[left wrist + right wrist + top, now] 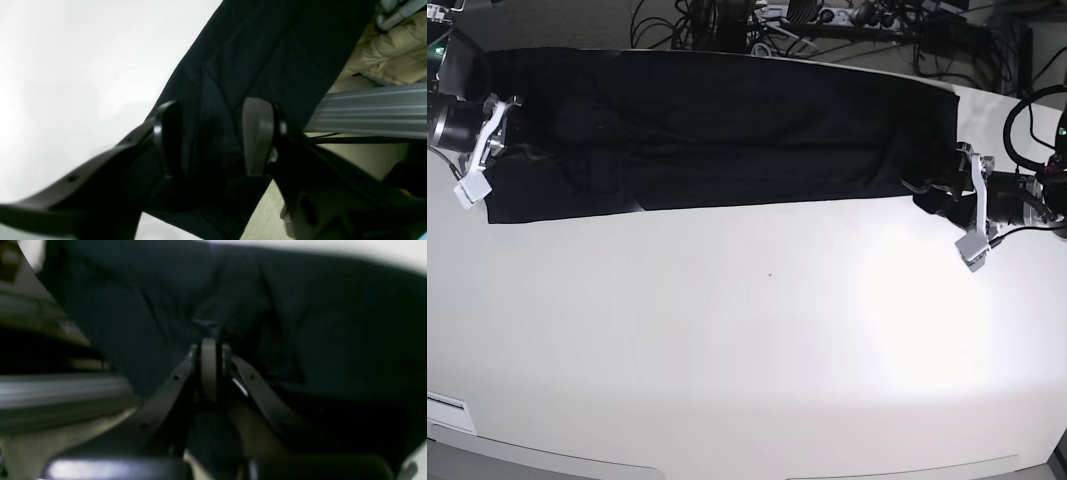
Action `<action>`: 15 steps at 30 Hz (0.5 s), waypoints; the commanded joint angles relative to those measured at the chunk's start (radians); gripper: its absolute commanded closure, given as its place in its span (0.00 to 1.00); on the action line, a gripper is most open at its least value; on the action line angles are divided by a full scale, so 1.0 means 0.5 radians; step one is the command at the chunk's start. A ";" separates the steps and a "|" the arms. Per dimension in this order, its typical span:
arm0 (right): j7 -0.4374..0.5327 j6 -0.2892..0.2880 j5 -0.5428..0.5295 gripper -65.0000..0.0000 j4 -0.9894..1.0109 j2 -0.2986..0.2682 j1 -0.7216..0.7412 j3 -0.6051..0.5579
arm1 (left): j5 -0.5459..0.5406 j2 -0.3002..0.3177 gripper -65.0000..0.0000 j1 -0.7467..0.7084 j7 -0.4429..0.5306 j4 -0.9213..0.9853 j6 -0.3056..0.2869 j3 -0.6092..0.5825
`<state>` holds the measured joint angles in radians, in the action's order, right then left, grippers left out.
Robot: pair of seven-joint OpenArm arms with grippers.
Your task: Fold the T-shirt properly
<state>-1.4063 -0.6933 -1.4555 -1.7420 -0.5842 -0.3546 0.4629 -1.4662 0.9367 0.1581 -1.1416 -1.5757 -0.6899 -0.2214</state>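
T-shirt: the T-shirt lies as a long black band across the far part of the white table, running almost from one side edge to the other. It looks already folded lengthwise, with only plain black cloth showing (no print is visible in any view).

Left gripper: the left gripper sits at the band's end on the right of the base view. Its fingers stand apart with dark cloth lying between them. They straddle the fabric without pinching it, so it holds nothing firmly at present.

Right gripper: the right gripper is at the opposite end, on the left of the base view. Its fingers are pressed together, and black cloth bunches up right at the tips, so I judge it is pinching the shirt's edge. The wrist view is blurred, so this is a reading, not a certainty.

Why placed so: one arm stands at each short end of the band. That probably suits the next fold, where one end gets carried over toward the other, and a grip at both ends keeps the soft cloth taut.

Background: tangled cables lie beyond the table's far edge. An aluminium rail shows in the left wrist view.

Writing: no brand, label or readable text can be made out anywhere.
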 commanded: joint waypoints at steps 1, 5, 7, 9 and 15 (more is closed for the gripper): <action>0.020 -0.010 -0.056 1.00 -0.035 -0.057 -0.011 0.020 | -0.035 0.050 0.52 0.034 0.031 -0.020 -0.016 0.028; 0.020 -0.010 -0.056 1.00 -0.038 -0.130 -0.113 0.020 | -0.035 0.050 0.52 0.034 0.031 -0.021 -0.016 0.028; 0.020 -0.010 -0.056 1.00 -0.038 -0.172 -0.150 0.020 | -0.035 0.049 0.52 0.034 0.033 -0.020 -0.016 0.028; 0.020 -0.010 -0.056 1.00 -0.038 -0.214 -0.167 0.020 | -0.035 0.049 0.52 0.034 0.034 -0.020 -0.016 0.028; 0.020 -0.010 -0.056 1.00 -0.038 -0.282 -0.172 0.018 | -0.035 0.050 0.52 0.034 0.037 -0.020 -0.016 0.028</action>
<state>-1.4071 -0.6933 -1.4570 -1.7458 -0.6991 -0.4435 0.4622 -1.4666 0.9367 0.1581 -1.1408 -1.5757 -0.6899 -0.2214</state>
